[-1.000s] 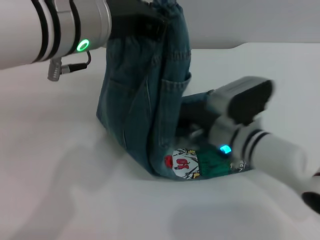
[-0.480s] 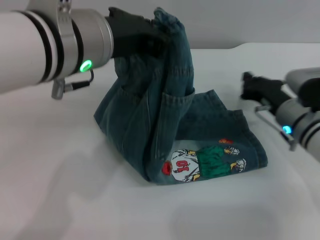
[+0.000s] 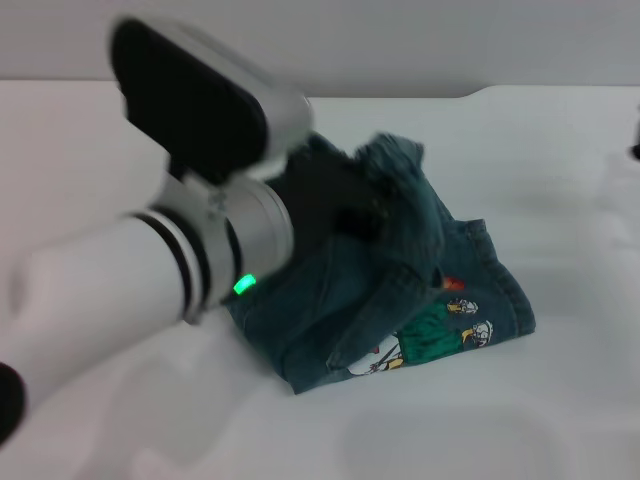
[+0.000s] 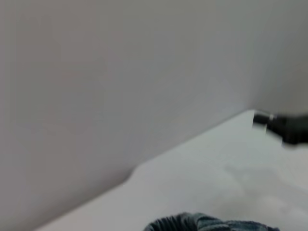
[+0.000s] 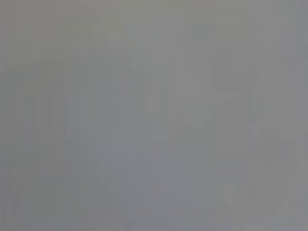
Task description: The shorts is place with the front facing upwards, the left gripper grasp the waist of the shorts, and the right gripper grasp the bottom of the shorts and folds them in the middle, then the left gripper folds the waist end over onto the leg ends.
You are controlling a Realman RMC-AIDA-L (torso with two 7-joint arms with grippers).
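**Left tool releasing the waist end of denim shorts above the leg ends**

The white surface fills the head view, with a grey wall behind its far edge. The left arm, white and silver with black bands and a green light, enters from the near left and reaches toward the centre. The denim shorts lie at the centre of the surface, folded along their length, and a printed cartoon patch shows on the near right of the cloth. The leg ends rest flat on the surface at the right. The waist end, with its ruffled elastic band, is raised off the surface and leans rightward over the lower layer. The left tool, a black claw, is opening to release the waist end just left of the ruffle. In the left wrist view the ruffled band appears at the frame edge, and a black tool tip shows farther off. The right wrist view is uniformly grey; the right tool is closed.
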